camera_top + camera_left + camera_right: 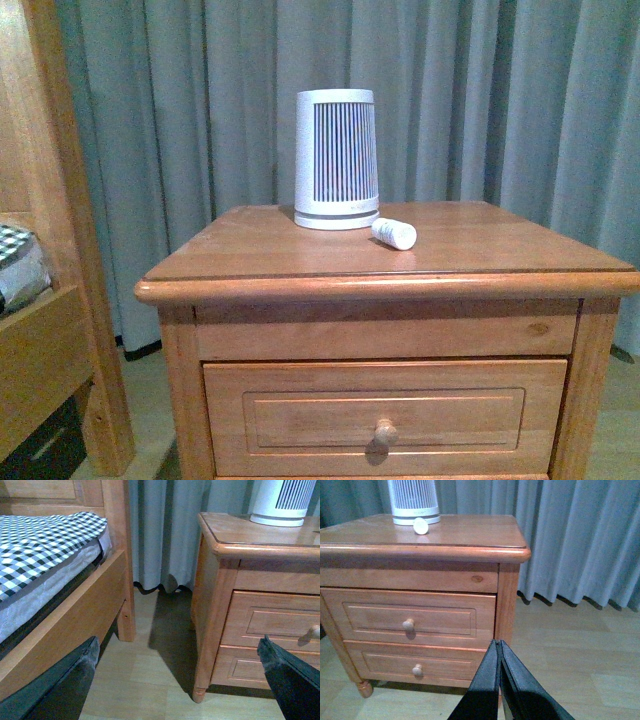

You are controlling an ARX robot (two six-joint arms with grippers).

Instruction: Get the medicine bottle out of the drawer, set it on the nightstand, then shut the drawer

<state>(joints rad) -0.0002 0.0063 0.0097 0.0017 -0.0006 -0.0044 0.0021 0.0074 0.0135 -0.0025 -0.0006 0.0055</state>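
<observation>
The small white medicine bottle lies on its side on the nightstand top, just right of the ribbed white device; it also shows in the right wrist view. The upper drawer is closed, its round knob facing me; it shows closed in the right wrist view too. My left gripper is open and empty, low near the floor left of the nightstand. My right gripper is shut and empty, low in front of the nightstand's right corner.
A bed with a checked cover and wooden frame stands left of the nightstand. Grey curtains hang behind. The lower drawer is closed. Pale wood floor lies to the right.
</observation>
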